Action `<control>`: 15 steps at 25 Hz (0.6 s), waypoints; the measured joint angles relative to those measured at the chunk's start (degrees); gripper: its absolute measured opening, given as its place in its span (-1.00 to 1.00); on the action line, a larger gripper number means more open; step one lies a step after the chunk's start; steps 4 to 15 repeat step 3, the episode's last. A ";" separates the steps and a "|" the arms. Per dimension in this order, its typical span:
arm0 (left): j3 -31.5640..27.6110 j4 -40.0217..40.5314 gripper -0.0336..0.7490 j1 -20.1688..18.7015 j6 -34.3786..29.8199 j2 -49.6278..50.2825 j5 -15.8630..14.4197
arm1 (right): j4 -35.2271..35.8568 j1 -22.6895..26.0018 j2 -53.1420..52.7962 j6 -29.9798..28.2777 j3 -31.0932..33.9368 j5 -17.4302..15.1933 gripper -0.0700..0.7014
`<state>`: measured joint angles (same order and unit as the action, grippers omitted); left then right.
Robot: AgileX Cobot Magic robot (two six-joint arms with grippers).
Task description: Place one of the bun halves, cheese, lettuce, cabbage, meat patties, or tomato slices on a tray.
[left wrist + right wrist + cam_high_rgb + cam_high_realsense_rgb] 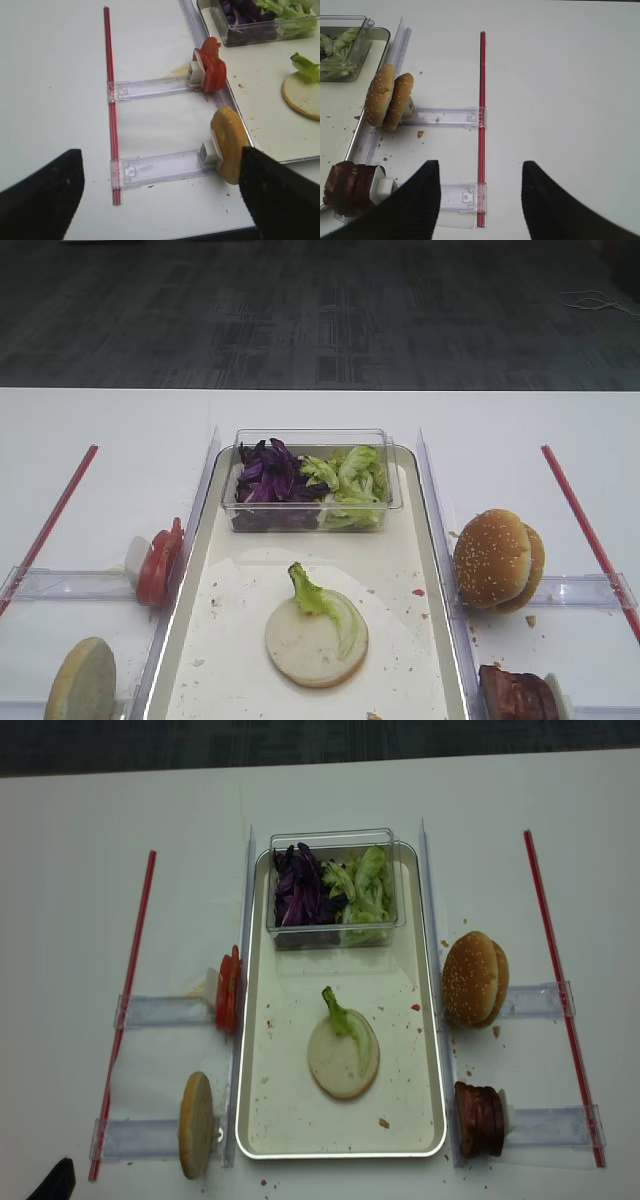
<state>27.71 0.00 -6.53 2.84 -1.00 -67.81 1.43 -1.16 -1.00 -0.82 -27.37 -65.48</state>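
Meat patties (351,187) standing edge-on just right of the tray (340,107), lying left of the right gripper (480,172), whose jaws are about half open, empty.

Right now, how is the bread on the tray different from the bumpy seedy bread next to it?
The bun half on the tray lies flat, pale cut face up; the sesame buns stand on edge outside the tray. The flat one carries a lettuce leaf; the seeded ones carry nothing. Both are round, tan bread.
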 joint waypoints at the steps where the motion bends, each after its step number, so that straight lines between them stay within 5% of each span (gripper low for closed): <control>1: 0.00 0.00 0.61 0.00 0.00 0.00 0.00 | 0.00 0.00 0.00 0.00 0.00 0.00 0.19; 15: 0.00 0.00 0.61 0.00 0.00 0.00 0.00 | 0.00 0.00 0.00 0.00 0.00 0.00 0.19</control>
